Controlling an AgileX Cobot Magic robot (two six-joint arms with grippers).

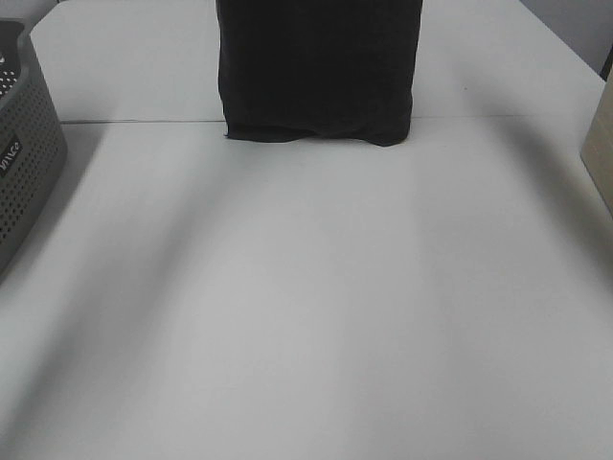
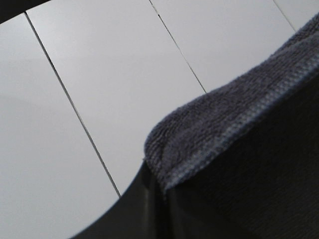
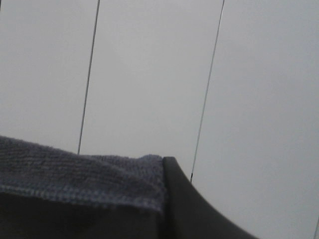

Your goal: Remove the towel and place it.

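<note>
At table (image 1: 306, 316) far side | towel (image 1: 316, 67) hangs, clamped by left end effector (image 2: 153, 183), right end effector (image 3: 165, 185) | basket (image 1: 24, 158) interior unseen

The towel (image 1: 316, 67), upper middle of the high view, is very dark terry cloth, matt and rough. Close up, its looped pile looks nubbly, with a stitched hem (image 2: 234, 130). The table (image 1: 306, 316) is white, smooth and matt. The basket (image 1: 24, 163), at the left edge, is grey perforated plastic, dull-finished.

table (image 1: 306, 316): white, seamed | basket (image 1: 24, 163): left edge | towel (image 1: 316, 67): hem maybe touching
</note>
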